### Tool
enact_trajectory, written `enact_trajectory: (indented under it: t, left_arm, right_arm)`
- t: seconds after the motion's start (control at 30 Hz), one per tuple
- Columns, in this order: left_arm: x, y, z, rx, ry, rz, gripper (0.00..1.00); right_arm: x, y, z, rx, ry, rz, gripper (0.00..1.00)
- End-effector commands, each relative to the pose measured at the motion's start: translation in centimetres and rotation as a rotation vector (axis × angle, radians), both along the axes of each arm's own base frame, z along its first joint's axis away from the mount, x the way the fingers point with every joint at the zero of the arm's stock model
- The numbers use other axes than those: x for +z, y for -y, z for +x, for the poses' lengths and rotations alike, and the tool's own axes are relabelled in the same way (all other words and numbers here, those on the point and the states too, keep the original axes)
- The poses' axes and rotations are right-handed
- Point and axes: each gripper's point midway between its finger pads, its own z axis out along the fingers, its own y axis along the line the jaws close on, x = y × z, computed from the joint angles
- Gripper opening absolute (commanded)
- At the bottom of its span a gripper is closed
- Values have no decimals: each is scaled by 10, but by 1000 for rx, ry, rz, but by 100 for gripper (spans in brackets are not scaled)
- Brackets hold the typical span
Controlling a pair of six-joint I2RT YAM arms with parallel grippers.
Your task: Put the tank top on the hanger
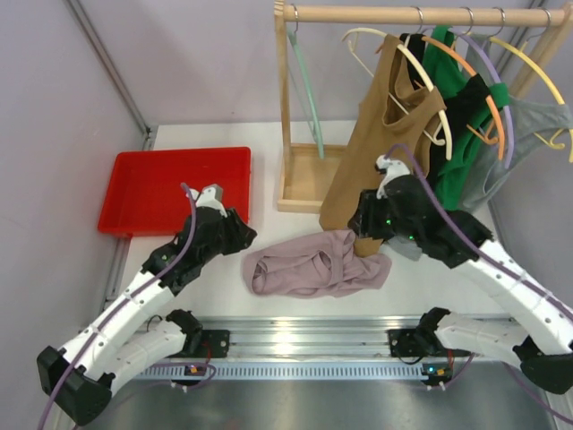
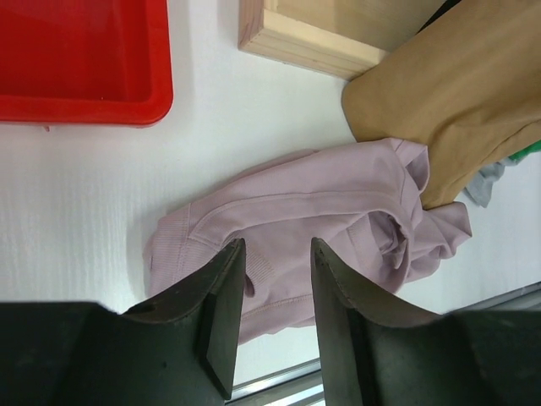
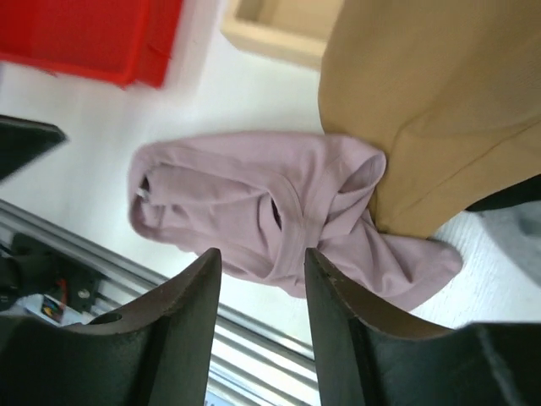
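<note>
Bare bench (image 1: 265,228) lies open between red tray (image 1: 152,188) and wooden rack base (image 1: 300,179). The hanging tan top (image 1: 380,143) overlaps the right end of the crumpled tank top (image 1: 313,264), crowding approach there.

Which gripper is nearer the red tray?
Left. Left gripper hangs beside the tray, at its right edge; right gripper is past the tank top, well away.
</note>
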Motion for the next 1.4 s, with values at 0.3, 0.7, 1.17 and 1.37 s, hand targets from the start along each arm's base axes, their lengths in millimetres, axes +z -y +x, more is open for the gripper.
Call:
enact_trajectory:
  t: [0.3,0.7,1.17,1.37]
  left_arm:
    - [42,8,3,-53,72,-25,43]
    - [54,5,2,-66,84,0,43]
    - [46,0,-4,-61,68,13,43]
    - [43,-1,-5,-60,61,19,43]
  right_arm:
    - [238,-5,46,51,512,56,62]
    - [275,-64,118,111,695,-11,82]
    - [246,-90,154,80,671,-90,74]
    - [246,-95,161,65,678,-101,70]
